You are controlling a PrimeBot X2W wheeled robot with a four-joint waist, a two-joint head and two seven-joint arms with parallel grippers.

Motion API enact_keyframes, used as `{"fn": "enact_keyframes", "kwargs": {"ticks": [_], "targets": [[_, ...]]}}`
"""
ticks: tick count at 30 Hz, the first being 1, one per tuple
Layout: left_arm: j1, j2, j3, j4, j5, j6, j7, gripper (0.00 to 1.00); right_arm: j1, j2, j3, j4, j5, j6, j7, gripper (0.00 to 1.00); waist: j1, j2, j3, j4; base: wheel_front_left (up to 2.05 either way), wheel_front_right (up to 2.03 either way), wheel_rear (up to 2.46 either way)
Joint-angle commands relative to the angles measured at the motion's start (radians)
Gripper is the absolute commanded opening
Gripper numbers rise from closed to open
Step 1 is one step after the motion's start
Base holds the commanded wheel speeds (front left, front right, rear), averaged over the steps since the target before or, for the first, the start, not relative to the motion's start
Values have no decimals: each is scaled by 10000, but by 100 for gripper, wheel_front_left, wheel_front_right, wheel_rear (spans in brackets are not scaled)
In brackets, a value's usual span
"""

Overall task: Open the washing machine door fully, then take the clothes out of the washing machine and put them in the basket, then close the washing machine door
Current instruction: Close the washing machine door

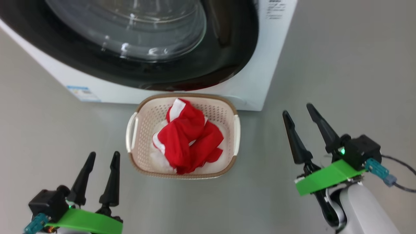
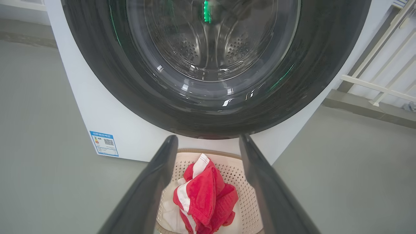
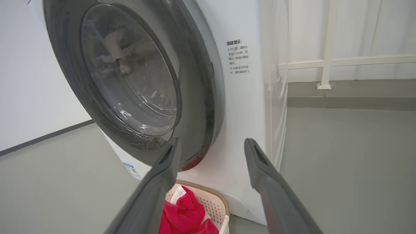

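Red clothes (image 1: 188,138) lie in basket (image 1: 145,130), between left gripper (image 1: 104,153) and right gripper (image 1: 297,108); both wide apart, empty.

The clothes (image 1: 190,143) are bright red with white trim, the basket (image 1: 144,136) cream-white with small holes and a brown woven-look rim, the washing machine (image 1: 261,81) white with a blue label (image 1: 83,92), its door (image 1: 234,60) rim glossy black, the floor (image 1: 341,65) grey

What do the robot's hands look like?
The left end effector and right end effector each have two long pointed black fingers, a black block, a bright green band and a teal plug. A dark cable leaves the right plug; that forearm is glossy white.
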Motion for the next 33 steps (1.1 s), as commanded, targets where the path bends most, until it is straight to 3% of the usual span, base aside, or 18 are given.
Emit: {"fn": "enact_keyframes", "kwargs": {"ticks": [1, 15, 33], "targets": [[87, 344, 385, -242, 62, -52, -120, 100, 178, 90, 166, -294, 130, -9, -55, 100, 0, 0, -445, -456, 0, 0, 0], [709, 578, 559, -728, 496, -52, -120, 100, 1676, 74, -444, -470, -59, -9, -55, 100, 0, 0, -1111, -1317, 0, 0, 0], [1284, 399, 813, -1026, 677, -52, -120, 100, 2755, 73, -1260, -750, 8, -9, -55, 100, 0, 0, -1383, -1620, 0, 0, 0]]}}
